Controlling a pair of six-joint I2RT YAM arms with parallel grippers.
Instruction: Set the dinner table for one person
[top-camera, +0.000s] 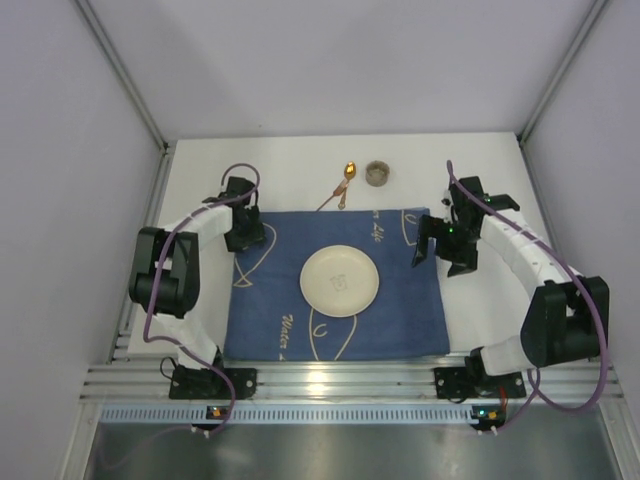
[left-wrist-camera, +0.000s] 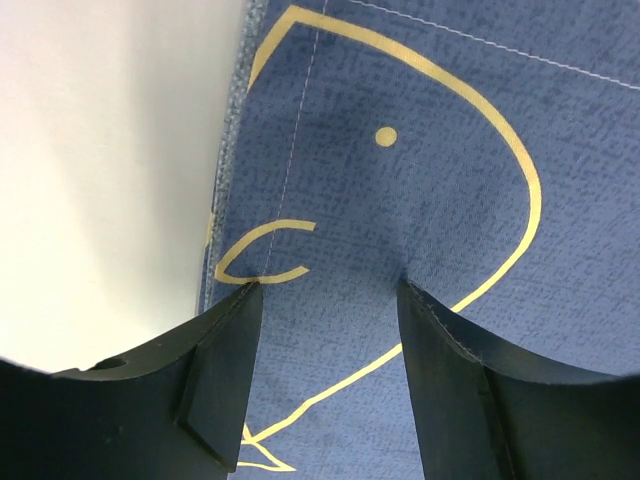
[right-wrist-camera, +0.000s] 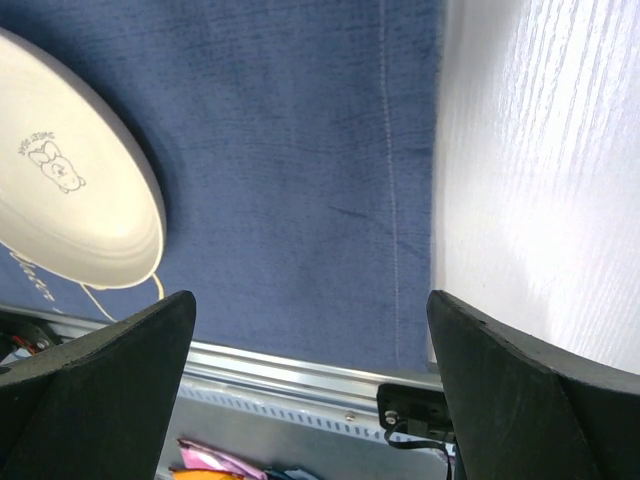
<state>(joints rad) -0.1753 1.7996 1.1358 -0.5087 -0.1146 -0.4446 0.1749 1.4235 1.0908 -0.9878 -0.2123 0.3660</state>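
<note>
Both left gripper and right gripper hang over the dinner table.

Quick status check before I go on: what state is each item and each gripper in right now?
Cloth: spread flat on the table.
Plate: empty, face up, in the middle of the cloth.
Cutlery: lying on the bare table past the cloth's far edge.
Cup: standing on the table beside the cutlery.
Left gripper: open, empty, over the cloth's left edge.
Right gripper: open wide, empty, over the cloth's right edge.
</note>
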